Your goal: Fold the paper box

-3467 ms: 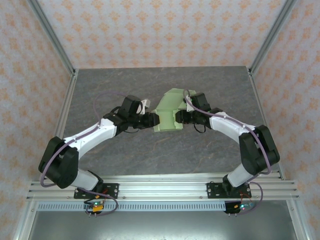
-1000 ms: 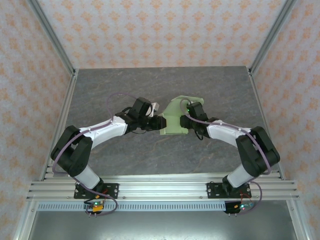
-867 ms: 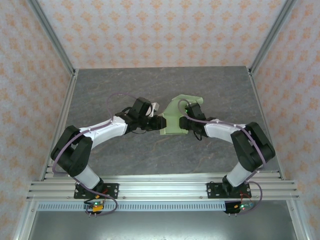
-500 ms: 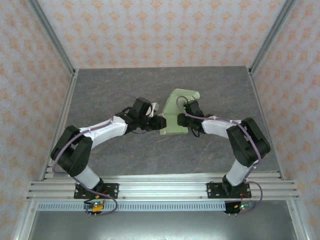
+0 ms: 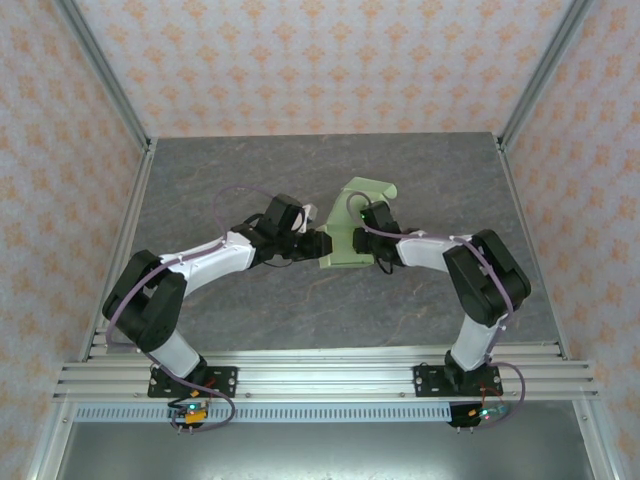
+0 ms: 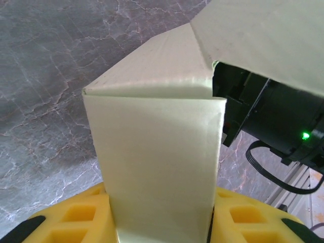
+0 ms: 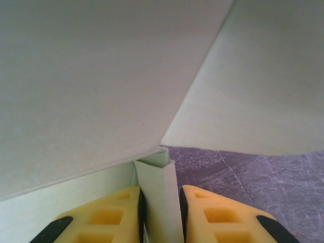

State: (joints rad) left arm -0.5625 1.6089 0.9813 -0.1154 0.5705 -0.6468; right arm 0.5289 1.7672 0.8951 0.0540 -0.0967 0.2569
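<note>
Thin card of the paper box (image 5: 340,250) pinched mid-frame by left gripper (image 6: 161,223) and right gripper (image 7: 161,212) alike; liable to crease or tear if tugged apart

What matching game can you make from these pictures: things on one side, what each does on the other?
1 pale green card paper box
2 left tool, yellow pads
3 right tool, yellow pads
4 grey marbled table

a pinches a narrow folded strip
b half folded, between both arms
c grips a wide panel
d lies underneath

Pairs: 1-b, 2-c, 3-a, 4-d
</note>
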